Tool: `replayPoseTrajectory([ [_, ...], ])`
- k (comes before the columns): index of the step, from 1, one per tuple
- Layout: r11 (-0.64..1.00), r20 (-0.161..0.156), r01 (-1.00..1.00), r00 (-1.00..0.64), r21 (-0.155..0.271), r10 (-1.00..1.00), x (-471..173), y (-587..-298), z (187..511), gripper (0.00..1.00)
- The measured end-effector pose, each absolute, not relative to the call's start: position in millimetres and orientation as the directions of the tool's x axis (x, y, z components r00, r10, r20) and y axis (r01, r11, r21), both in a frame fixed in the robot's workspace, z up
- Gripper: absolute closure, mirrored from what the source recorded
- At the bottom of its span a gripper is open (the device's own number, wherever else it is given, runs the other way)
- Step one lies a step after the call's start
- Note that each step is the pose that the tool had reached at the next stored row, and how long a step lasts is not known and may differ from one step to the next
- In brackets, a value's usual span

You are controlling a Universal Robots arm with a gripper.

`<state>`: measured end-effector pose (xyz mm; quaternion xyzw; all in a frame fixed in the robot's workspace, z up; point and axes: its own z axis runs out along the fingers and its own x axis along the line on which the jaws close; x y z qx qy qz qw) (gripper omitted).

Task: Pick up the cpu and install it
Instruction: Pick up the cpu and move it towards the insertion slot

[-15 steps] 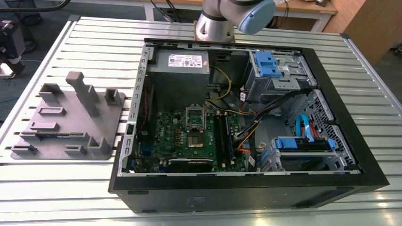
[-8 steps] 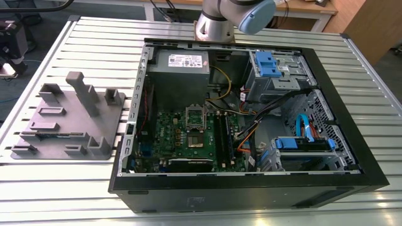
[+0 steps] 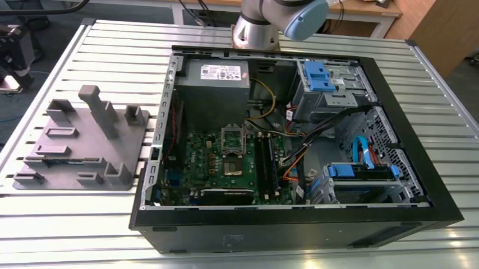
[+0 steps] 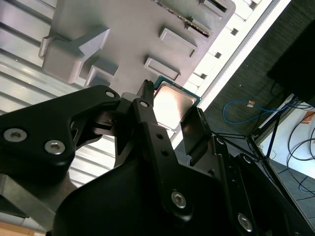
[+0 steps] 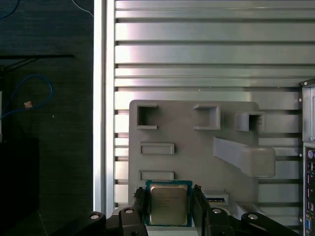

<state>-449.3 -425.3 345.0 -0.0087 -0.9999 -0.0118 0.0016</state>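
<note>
Tray (image 3: pixel 90 147) of grey plastic, with posts and shallow pockets, sits on my slatted metal surface (image 3: pixel 75 224), near its edge at the exterior view's left. Just beside it, toward the middle, I see the open computer case (image 3: pixel 299 227) lying on its side; it takes up most of the surface out to the exterior view's right. Inside the case the green board (image 3: pixel 198 154) lies nearest the tray, with the socket (image 3: pixel 233 167) about at its middle. A grey power box (image 3: pixel 213 75) sits at the far side, with blue drive brackets (image 3: pixel 359 171) further right. My arm (image 3: pixel 277 22) rises at the surface's far edge, behind the case.

In both wrist views I have the cpu (image 5: pixel 169 204) (image 4: pixel 174 104) in the claw (image 5: pixel 169 209) (image 4: pixel 171 102). The two black fingers (image 5: pixel 140 199) are clamped on opposite edges of the chip, its metal top facing the cameras. The chip looks lifted off the tray, over one of its edges, next to a rectangular pocket (image 5: pixel 156 175). A blue cable (image 5: pixel 29 91) loops on the dark floor past the surface's edge.
</note>
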Motion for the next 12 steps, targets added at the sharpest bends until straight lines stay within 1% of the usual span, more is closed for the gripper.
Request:
replayPoseTrajectory([
  [12, 1.0, 0.003, 0.017, -1.0, 0.024, 0.017, -437.2, -425.3, 344.9, 0.53],
])
